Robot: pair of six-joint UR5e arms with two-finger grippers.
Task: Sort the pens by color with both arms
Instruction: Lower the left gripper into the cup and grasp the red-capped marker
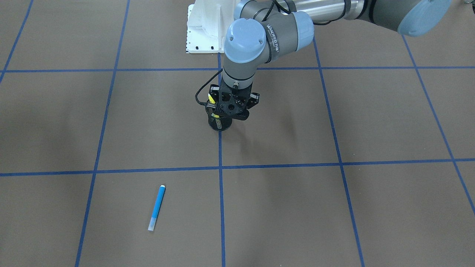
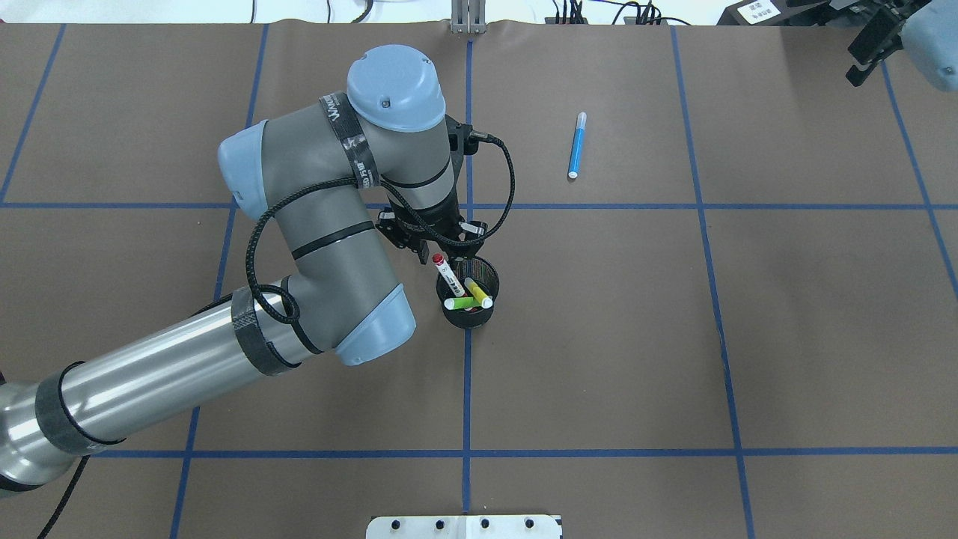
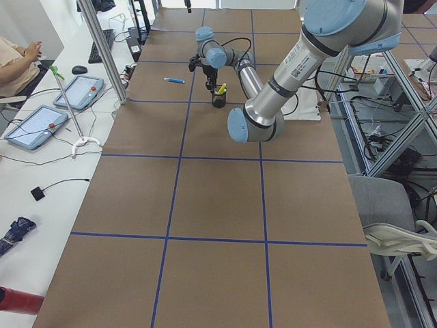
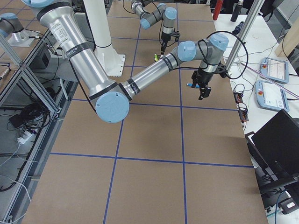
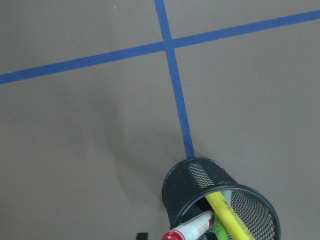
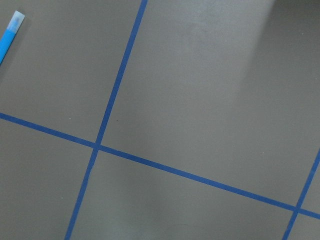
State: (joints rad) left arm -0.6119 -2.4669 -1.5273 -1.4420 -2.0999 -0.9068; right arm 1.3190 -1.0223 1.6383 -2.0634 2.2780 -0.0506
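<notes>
A black mesh cup (image 2: 468, 313) stands near the table's middle. It holds the white pen with red ends (image 2: 447, 277), the light green pen (image 2: 460, 303) and the yellow pen (image 2: 479, 293). My left gripper (image 2: 440, 253) hangs open just over the cup's far rim, with the red cap (image 5: 175, 235) right beneath its fingers; I cannot tell if they touch. The blue pen (image 2: 576, 146) lies alone on the brown paper, far from the cup. My right gripper (image 2: 868, 45) hovers at the far right corner, beyond the blue pen (image 6: 7, 37); its jaws are open.
Blue tape lines divide the brown table into squares. The white base pedestal (image 2: 464, 526) sits at the robot's edge. A person (image 3: 13, 61) and tablets (image 3: 78, 92) are at a side desk beyond the table.
</notes>
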